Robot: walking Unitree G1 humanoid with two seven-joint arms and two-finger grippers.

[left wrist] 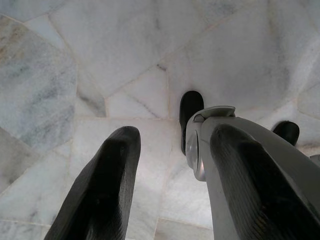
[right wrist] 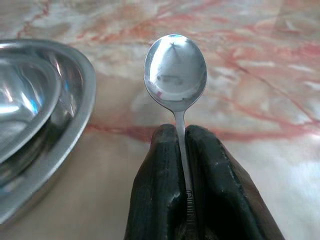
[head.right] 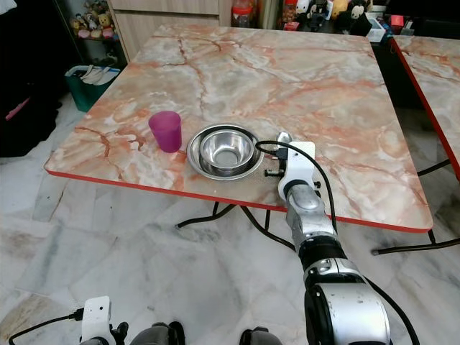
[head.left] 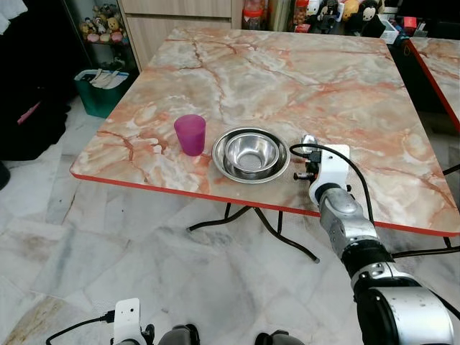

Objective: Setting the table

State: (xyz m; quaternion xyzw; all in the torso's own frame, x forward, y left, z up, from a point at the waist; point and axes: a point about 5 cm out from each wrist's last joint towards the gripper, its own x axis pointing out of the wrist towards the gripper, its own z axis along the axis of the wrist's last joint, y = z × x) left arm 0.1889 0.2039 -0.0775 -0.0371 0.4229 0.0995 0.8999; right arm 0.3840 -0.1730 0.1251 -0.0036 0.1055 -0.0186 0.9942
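Spoon in the grip: a small polished steel spoon (right wrist: 175, 70) is pinched by its thin handle between the two black fingers (right wrist: 155, 185) of the right gripper (head.left: 310, 159), the bowl of the spoon standing out beyond the fingertips. The fingers are pressed tight on the handle, with no gap visible apart from the metal itself. The spoon is held low over the pink-veined marble table (head.left: 302, 79), close to its near red edge; whether the tip is touching the surface cannot be told.

Just beside the gripper, on its left, a round stainless steel bowl (head.left: 251, 152) is seen nested in a shallow steel plate (head.left: 223, 167). Further out on that same side, beyond the plate, a translucent magenta plastic cup (head.left: 190, 134) is standing upright.

The spoon is judged to be light, stiff and slick: with so narrow a handle, twisting or sliding between the pads is to be expected if the grip is eased unevenly. The hold low on the handle looks sound for laying it flat beside the plate.

The left gripper (left wrist: 167, 185) is hanging idle over the pale marble floor (left wrist: 100, 60), its fingers spread apart and holding nothing.
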